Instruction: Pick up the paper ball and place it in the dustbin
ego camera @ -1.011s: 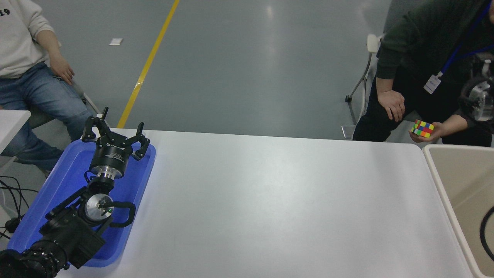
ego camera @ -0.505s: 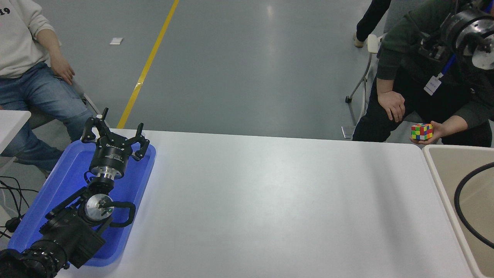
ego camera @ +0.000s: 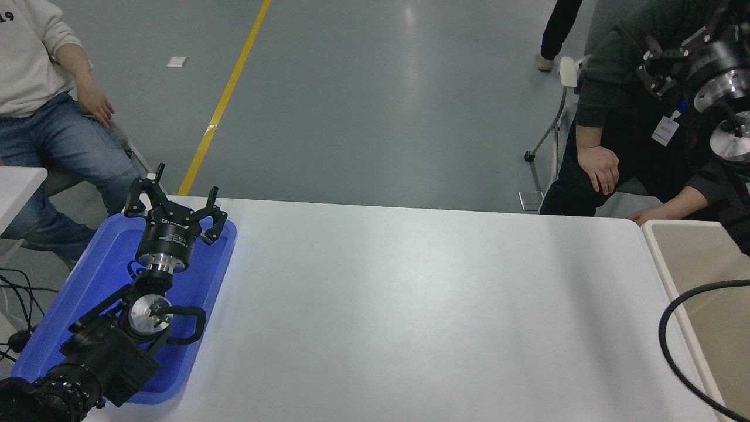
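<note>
Grey floor with a yellow line (ego camera: 225, 97) running across it fills the far half of the scene, and a white table (ego camera: 410, 305) spreads over the near half. At the table's right edge stands the dustbin (ego camera: 700, 258), beige, only its left rim and part of its inner wall showing, with a black cable (ego camera: 665, 346) looping over it. A shallow blue tray (ego camera: 76, 293) lies at the table's left edge. Over that tray the left arm reaches away from the camera at a slight slant, its left gripper (ego camera: 176, 202) held above the tray's far end with the fingers spread wide and nothing between them. The right arm is raised high at the upper right, in front of a person in dark clothes; the right gripper (ego camera: 659, 73) blends into that clothing, so how far it is parted cannot be told. Another person in jeans sits at the far left. No paper ball is visible anywhere.
</note>
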Robot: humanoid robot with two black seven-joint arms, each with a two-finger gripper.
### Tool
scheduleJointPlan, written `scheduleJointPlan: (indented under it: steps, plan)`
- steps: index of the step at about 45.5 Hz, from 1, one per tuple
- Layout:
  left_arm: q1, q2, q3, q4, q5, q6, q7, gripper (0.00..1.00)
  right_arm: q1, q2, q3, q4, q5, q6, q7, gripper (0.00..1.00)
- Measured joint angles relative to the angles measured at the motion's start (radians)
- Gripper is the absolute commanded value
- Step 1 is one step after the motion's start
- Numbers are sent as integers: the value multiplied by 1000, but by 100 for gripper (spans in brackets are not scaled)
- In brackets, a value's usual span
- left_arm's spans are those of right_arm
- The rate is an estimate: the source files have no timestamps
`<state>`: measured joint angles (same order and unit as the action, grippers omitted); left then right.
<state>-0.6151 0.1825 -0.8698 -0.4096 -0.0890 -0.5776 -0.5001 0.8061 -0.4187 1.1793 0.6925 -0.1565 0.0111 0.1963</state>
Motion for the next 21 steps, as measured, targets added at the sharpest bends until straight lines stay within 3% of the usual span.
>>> scheduleJointPlan:
  steps: [8,21]
  plan:
    - [0,0,0,0,0,0,0,100,-105,55,13,1,-7,14,49,100]
    - [0,0,0,0,0,0,0,100,-219,110,19,-1,-12,61,76,100]
